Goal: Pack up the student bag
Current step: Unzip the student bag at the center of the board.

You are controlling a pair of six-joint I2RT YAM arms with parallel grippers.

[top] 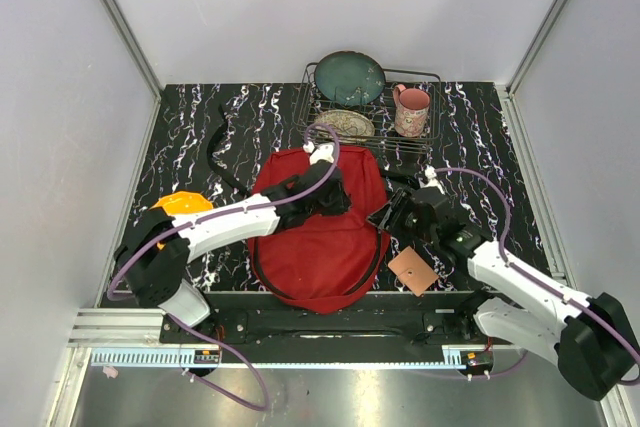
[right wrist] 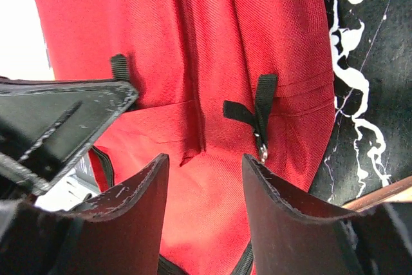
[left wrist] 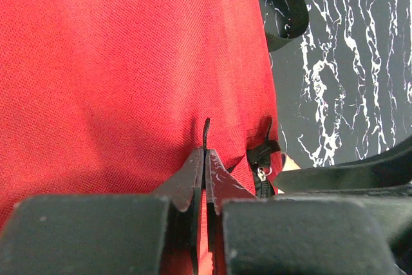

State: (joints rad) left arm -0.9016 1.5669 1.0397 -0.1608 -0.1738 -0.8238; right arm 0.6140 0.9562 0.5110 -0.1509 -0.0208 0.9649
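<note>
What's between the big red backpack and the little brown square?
Only a bare strip of black, white-veined tabletop separates the red fabric backpack from the flat brown square, seen in the top and right wrist views.

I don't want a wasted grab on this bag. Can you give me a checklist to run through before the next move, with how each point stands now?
1. Anchor grip: left hand shut on red fabric of the student bag: ok.
2. Jaws ready: right hand open above the bag: ok.
3. Aim: black zipper pull within the right hand's gap: not ok, it sits off toward one finger.
4. Zipper open or closed: cannot tell.
5. Cargo: brown card lying free beside the bag: ok.
</note>
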